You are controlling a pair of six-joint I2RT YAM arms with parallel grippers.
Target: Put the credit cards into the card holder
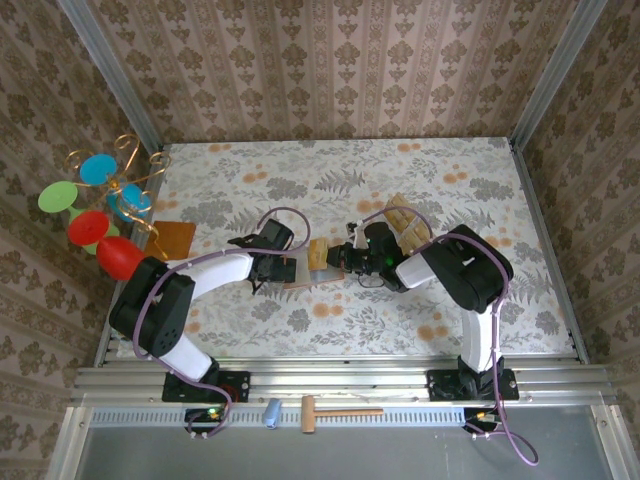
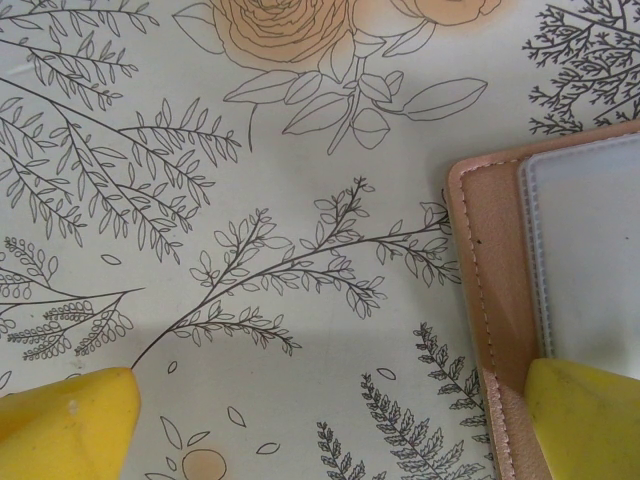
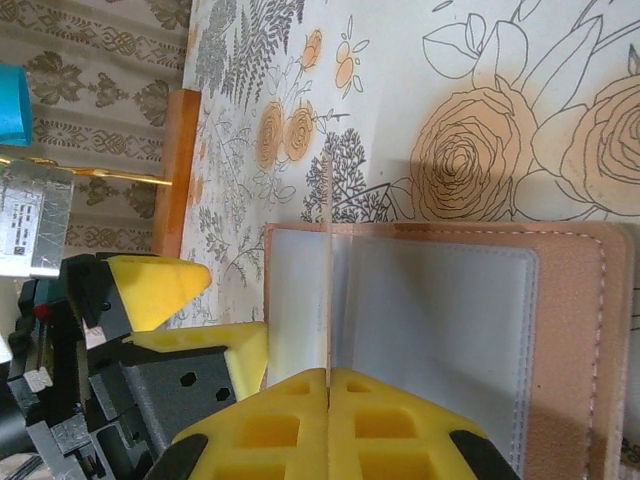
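Note:
The card holder (image 3: 440, 330) lies open on the floral table, its greyish-pink pockets facing up, and it also sits at the right edge of the left wrist view (image 2: 495, 270). My right gripper (image 3: 328, 375) is shut on one credit card (image 3: 327, 260), held on edge over the holder's left pocket. From above, that tan card (image 1: 319, 253) is just left of the right gripper (image 1: 342, 257). My left gripper (image 2: 330, 405) is open, with its right finger (image 2: 585, 420) resting on the holder's edge. More credit cards (image 1: 405, 226) lie stacked behind the right arm.
An orange-brown flat board (image 1: 173, 238) lies at the table's left side, beside a wire stand with coloured discs (image 1: 98, 200). A small wooden hammer (image 1: 335, 412) and a blue cylinder (image 1: 271, 413) rest on the rail in front of the arm bases.

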